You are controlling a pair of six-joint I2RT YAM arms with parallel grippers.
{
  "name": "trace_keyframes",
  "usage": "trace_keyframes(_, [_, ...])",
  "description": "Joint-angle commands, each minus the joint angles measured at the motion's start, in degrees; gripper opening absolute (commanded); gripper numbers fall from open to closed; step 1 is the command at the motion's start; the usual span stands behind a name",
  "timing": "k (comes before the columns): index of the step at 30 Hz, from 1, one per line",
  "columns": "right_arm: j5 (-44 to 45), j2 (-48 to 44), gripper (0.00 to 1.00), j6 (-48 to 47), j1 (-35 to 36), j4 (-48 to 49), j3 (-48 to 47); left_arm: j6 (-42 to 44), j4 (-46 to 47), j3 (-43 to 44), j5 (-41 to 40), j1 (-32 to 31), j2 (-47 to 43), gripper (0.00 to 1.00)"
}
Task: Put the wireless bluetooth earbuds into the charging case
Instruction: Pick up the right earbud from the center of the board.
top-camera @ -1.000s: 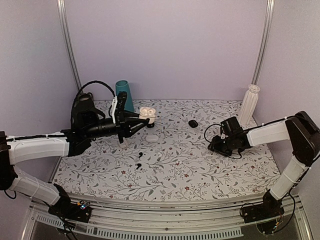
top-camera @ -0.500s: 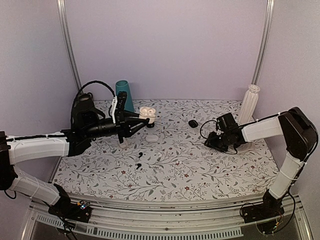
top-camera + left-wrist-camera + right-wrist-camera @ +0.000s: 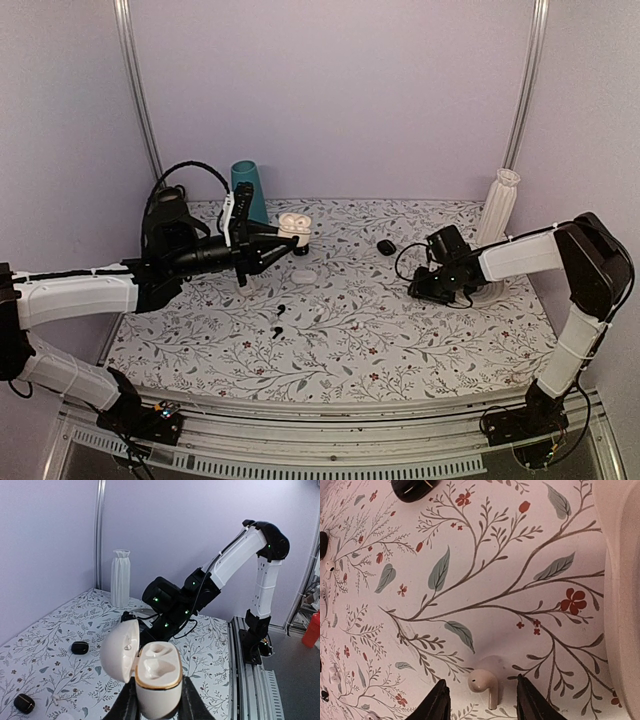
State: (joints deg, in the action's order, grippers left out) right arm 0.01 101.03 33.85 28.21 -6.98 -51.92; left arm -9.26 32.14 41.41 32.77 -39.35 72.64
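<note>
"How did the left arm (image 3: 80, 290) stand?"

"Stretched out level toward the far side. The left gripper (image 3: 290, 238) was raised and clamped on the charging case (image 3: 157, 680)."

"And the right arm (image 3: 520, 258)?"

"It reached inward with its elbow high. The right gripper (image 3: 482, 702) was tipped down low, fingers parted."

Right gripper (image 3: 418, 288): I've slid it left, from right of centre toward the frame's middle.
Right arm (image 3: 520, 255): my elbow has swung left and slightly up.
</note>
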Motion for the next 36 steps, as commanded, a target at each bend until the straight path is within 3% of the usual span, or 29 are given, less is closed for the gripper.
trace_keyframes(1, [2.87, 1.07, 0.45, -4.00, 0.23, -3.99, -2.77, -0.40, 0.98, -0.16, 0.01, 0.59, -1.36, 0.00])
trace_keyframes(8, [2.30, 3.56, 0.35, -11.10, 0.31, -9.11, -7.51, -0.76, 1.38, 0.06, 0.10, 0.59, -0.93, 0.00])
trace_keyframes(19, [5.35, 6.07, 0.34, -18.22, 1.69, -19.53, -14.90, -1.25, 1.52, 0.30, 0.23, 0.51, -0.75, 0.00])
trace_keyframes(36, [2.55, 7.42, 0.29, -17.51, 1.99, -17.75, -15.04, -1.03, 0.92, 0.52, 0.27, 0.52, -1.02, 0.00])
